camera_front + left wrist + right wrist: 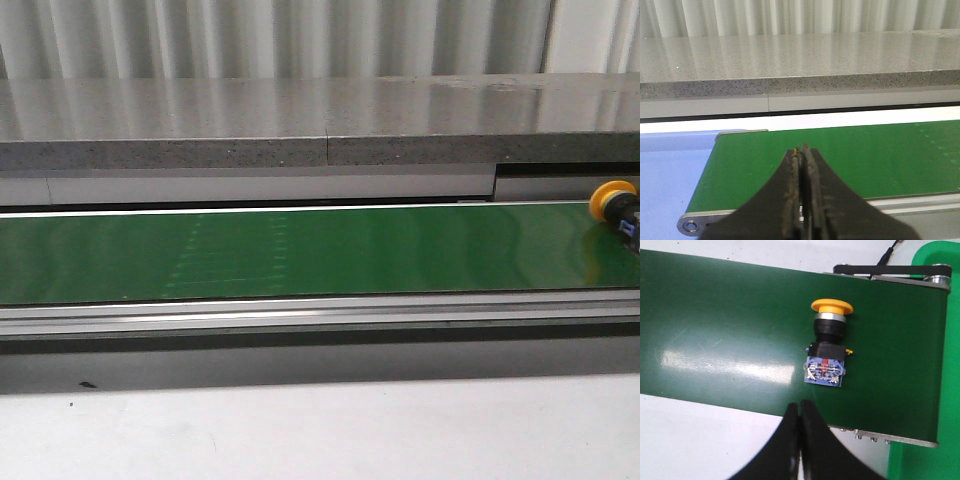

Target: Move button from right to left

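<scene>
Lying on its side, one button [827, 342] on green belt [730, 325].

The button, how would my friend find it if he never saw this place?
Look along the long green conveyor belt to its far right end. There the small push-button switch lies on its side. It is the only thing on the belt, with a round yellow cap, black collar and blue-grey block.
</scene>
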Action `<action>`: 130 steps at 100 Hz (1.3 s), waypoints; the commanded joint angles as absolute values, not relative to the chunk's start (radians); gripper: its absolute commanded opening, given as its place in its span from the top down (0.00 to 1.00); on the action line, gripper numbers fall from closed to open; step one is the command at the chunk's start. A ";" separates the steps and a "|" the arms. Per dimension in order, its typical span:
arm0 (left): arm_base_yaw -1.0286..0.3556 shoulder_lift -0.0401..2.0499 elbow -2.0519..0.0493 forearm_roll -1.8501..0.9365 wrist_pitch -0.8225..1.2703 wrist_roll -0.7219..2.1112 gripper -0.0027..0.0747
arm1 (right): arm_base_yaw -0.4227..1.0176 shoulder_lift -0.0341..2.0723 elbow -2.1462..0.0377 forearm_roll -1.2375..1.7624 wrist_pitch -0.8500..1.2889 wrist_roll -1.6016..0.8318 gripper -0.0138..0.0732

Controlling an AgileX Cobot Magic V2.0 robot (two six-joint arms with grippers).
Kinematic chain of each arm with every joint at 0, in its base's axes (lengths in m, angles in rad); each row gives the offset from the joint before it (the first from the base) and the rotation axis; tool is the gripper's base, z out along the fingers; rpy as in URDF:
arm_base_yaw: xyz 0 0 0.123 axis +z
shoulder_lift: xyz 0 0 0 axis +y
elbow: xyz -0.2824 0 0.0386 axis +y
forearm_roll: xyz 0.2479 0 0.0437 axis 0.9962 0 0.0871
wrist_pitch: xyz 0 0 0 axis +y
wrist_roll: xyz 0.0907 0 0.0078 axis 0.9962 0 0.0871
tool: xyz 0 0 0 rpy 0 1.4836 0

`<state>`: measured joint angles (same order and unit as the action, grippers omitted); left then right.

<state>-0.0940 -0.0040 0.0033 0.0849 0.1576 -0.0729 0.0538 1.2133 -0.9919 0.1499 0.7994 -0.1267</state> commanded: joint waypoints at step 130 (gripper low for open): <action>-0.095 -0.032 0.042 0.077 0.055 -0.078 0.99 | 0.097 0.217 -0.369 0.142 0.339 -0.143 0.92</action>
